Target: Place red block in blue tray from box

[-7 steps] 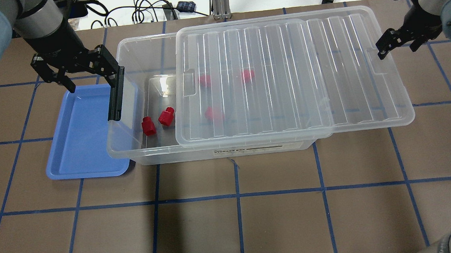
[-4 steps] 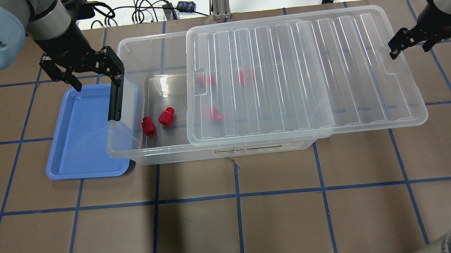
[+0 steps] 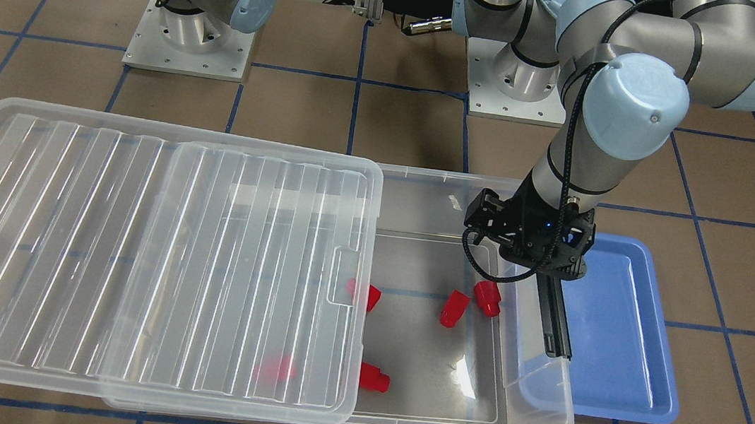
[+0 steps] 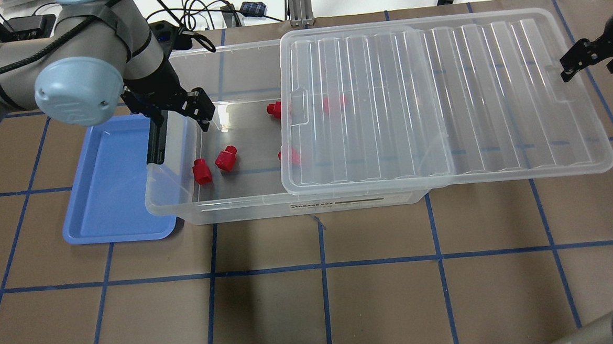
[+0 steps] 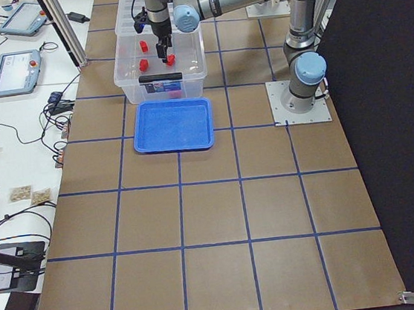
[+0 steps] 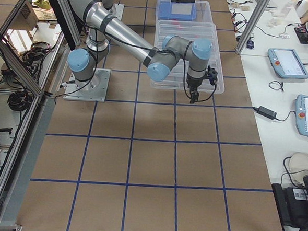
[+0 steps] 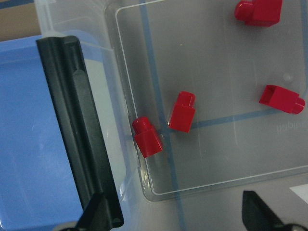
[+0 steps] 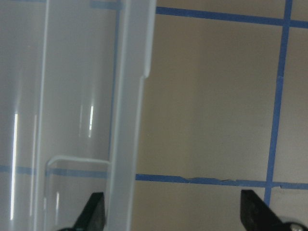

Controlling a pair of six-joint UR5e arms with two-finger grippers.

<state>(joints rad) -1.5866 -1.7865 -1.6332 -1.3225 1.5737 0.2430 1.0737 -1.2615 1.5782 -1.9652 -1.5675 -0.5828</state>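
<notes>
1. The box (image 4: 245, 209) sits on the table (image 4: 344, 296) with the blue tray (image 4: 109, 203) right against its latch end, probably so that each carry from one to the other is short. The tray holds nothing.
2. The lid (image 4: 439, 97) lies flat on the box but is pushed off toward the robot's right. This leaves the end by the black latch strip (image 4: 155, 143) open for reaching in.
3. All five red blocks are inside the box. The red block (image 4: 201, 171) nearest the latch end and its neighbour (image 4: 226, 158) lie uncovered on the floor, just apart. Two more peek out at the lid's edge, and the fifth shows only through the lid.
4. The left pincer (image 4: 180, 113) hangs over the open end with its fingers apart and nothing between them. Its wrist view looks straight down on the two uncovered blocks, so a descent on one of them seems to be the step in hand.
5. The right pincer (image 4: 589, 57) is also spread and empty, by the lid's far end.
6. Compared with a second ago, the lid sits further to the robot's right, widening the gap. The left pincer has come from above the tray's back corner to over the box, and the right pincer has drawn outward. The two uncovered blocks have not moved.
</notes>
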